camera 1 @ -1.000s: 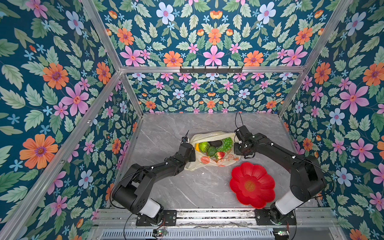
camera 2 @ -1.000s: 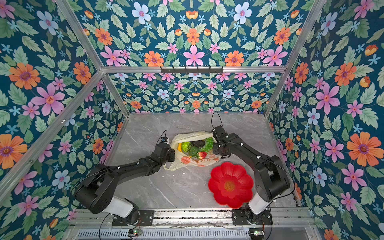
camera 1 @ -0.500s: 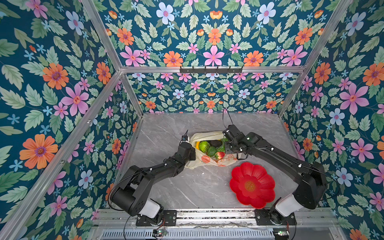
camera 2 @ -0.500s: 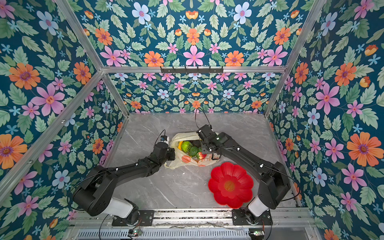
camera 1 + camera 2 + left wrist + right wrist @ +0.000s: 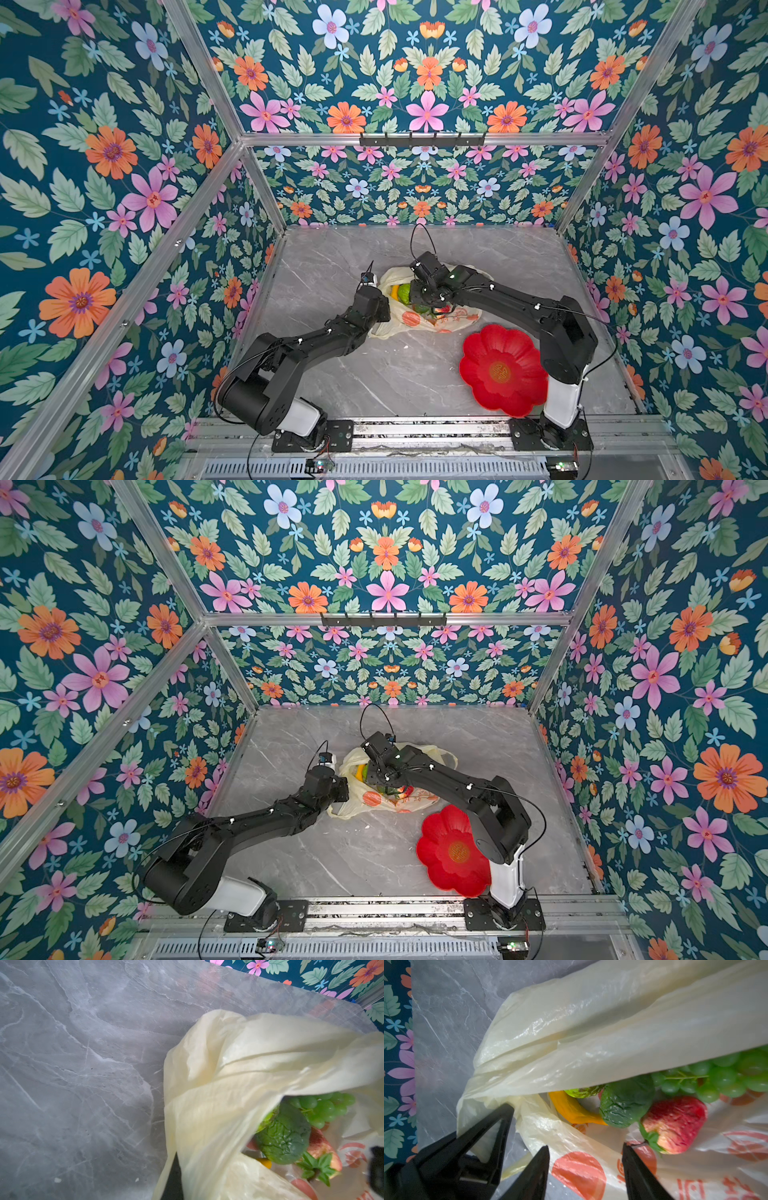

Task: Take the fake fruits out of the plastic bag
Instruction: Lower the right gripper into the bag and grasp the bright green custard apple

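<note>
The cream plastic bag point(image 5: 415, 326) point(image 5: 374, 806) lies mid-table in both top views, its mouth held apart. My left gripper point(image 5: 385, 309) point(image 5: 507, 1108) is shut on the bag's rim at its left end. My right gripper point(image 5: 432, 305) point(image 5: 586, 1146) hangs open over the mouth, fingers astride the printed lower wall, holding nothing. Inside lie the fake fruits: a strawberry point(image 5: 675, 1124) just beyond one fingertip, a dark green wrinkled fruit point(image 5: 625, 1103), a banana point(image 5: 571, 1109), green grapes point(image 5: 716, 1080) and a light green bumpy fruit point(image 5: 581, 1092). The upper wall point(image 5: 239, 1064) hides the rest.
A red flower-shaped dish point(image 5: 503, 370) point(image 5: 453, 852) sits on the grey marble table point(image 5: 332, 257) at the front right, beside my right arm's base. Flowered walls close in the back and both sides.
My right gripper has swung left from the bag's right end to above its mouth, and its fingers have spread apart. The left arm has stayed put, still gripping the rim.
</note>
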`<state>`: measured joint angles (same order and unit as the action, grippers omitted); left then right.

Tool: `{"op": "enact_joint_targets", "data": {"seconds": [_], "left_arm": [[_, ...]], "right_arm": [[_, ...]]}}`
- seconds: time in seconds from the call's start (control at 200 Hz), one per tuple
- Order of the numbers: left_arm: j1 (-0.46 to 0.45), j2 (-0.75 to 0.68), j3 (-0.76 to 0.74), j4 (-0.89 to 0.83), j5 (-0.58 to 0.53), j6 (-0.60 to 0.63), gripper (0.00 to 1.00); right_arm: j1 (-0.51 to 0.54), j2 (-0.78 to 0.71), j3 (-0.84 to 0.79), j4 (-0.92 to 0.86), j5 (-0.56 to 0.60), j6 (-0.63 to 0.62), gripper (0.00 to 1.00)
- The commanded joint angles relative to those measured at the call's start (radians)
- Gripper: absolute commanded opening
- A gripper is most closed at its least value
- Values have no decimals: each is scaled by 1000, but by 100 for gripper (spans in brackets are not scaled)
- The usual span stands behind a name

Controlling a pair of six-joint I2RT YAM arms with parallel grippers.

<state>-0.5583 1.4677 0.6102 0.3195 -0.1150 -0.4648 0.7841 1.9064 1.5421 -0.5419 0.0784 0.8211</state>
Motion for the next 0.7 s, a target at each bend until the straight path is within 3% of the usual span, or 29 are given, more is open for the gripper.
{"op": "enact_joint_targets", "data": {"seconds": [0.0,0.275,0.425,0.555,0.695], "left_arm": [[0,-6,-4,21,3,-6,4],[0,-6,-3,20,2,-5,4],[0,-9,-3,20,2,-5,4],[1,-10,-6,21,0,-9,4],[1,-12,-8,27,2,-9,4]], "right_arm": [[1,31,25,66,-24,80,61],[1,131,110,45,-5,159,62],[1,148,99,80,24,209,70],[2,198,173,7,42,226,72],[1,214,154,41,65,251,73]]}}
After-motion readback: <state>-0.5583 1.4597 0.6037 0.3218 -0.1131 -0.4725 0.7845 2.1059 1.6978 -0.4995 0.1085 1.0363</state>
